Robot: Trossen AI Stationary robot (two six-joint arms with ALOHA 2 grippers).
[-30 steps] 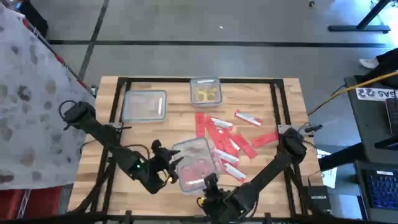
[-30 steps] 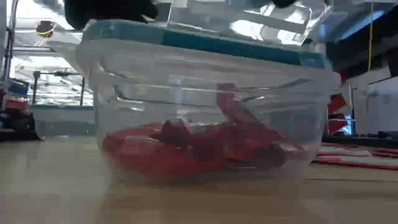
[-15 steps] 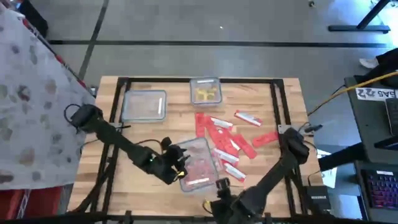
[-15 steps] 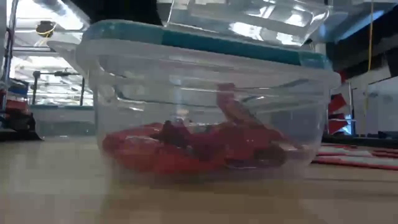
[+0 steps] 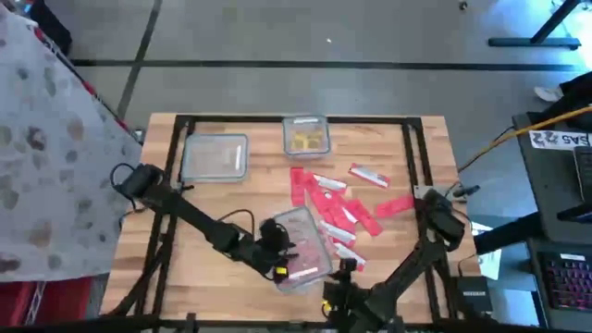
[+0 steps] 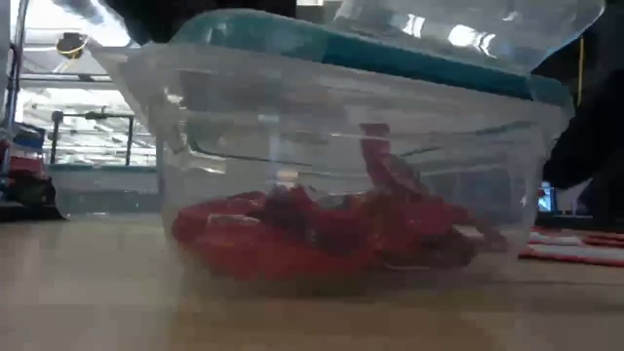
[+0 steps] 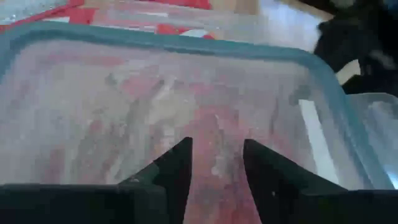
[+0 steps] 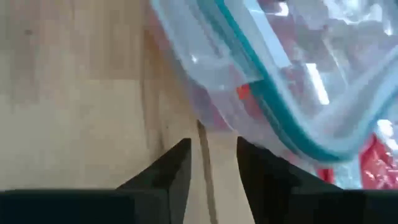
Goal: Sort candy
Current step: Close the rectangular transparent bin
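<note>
wooden table (image 5: 222, 199), left tool (image 5: 275, 242) over lidded candy tub (image 5: 301, 248)

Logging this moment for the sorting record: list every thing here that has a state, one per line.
Clear plastic tub with teal-rimmed lid: lid on, red packets inside.
Clear tub of yellow pieces: lid on, at the table's far edge.
Clear plastic tub at far left: contents cannot be told.
Loose flat red packets: scattered on the wooden table.
Left gripper: open, over the lid.
Right gripper: open, beside the lidded tub.
</note>
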